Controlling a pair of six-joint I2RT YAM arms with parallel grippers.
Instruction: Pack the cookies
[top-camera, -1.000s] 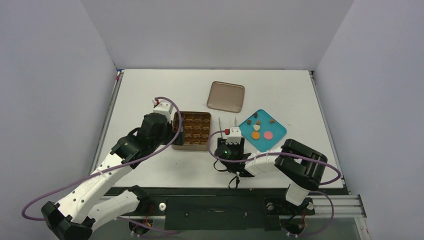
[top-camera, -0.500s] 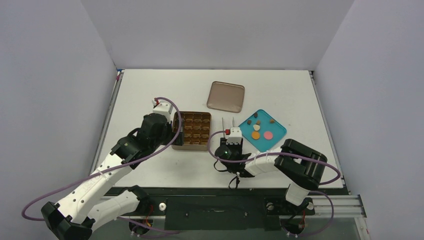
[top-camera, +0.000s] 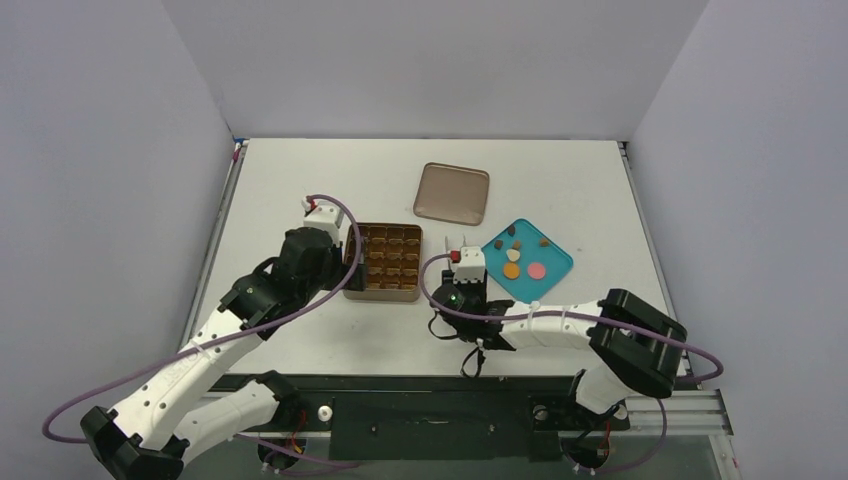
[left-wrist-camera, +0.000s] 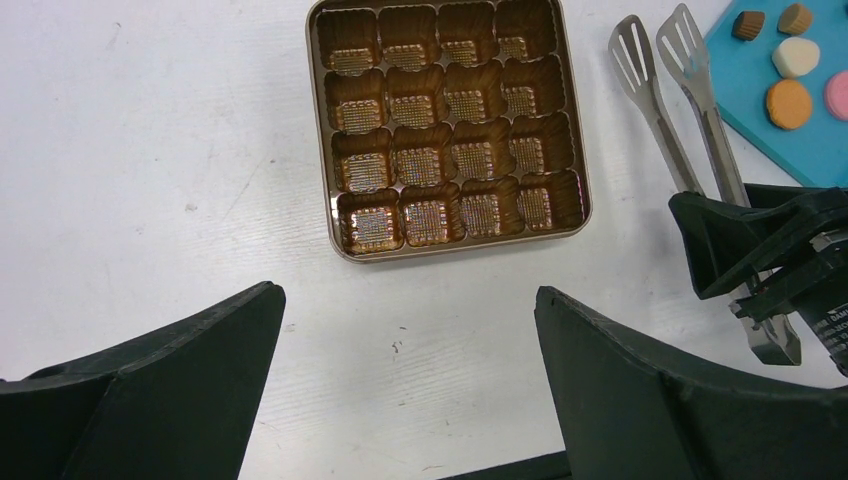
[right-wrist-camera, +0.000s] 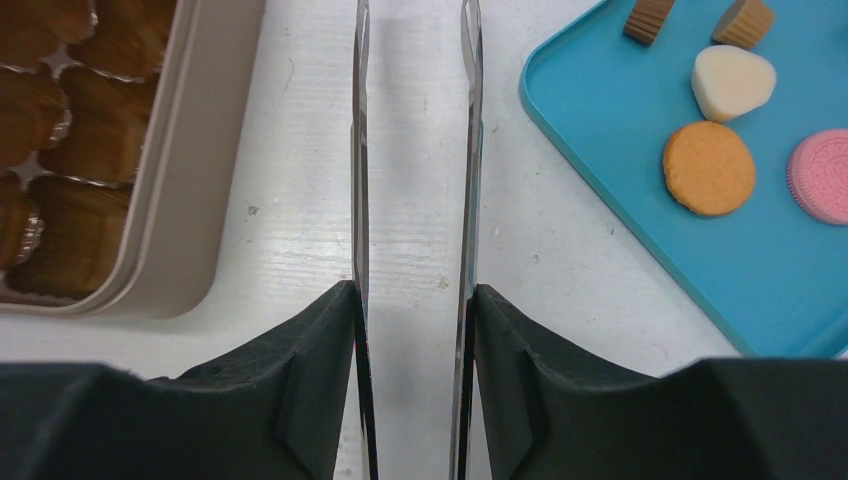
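On teal plate (right-wrist-camera: 622, 118), loose cookies (right-wrist-camera: 709, 167)

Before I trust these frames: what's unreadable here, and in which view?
- Right wrist: tongs tips cut by top edge; pink cookie cut by right edge; tin mostly beyond left edge.
- Top external: brown cookies too small to tell their shapes.

White table (top-camera: 300, 180) carries 3 things: gridded brown tin (top-camera: 385, 260) near the middle, teal plate (top-camera: 555, 258) at its 3 o'clock, flat brown lid (top-camera: 452, 193) at 1 o'clock, all apart.
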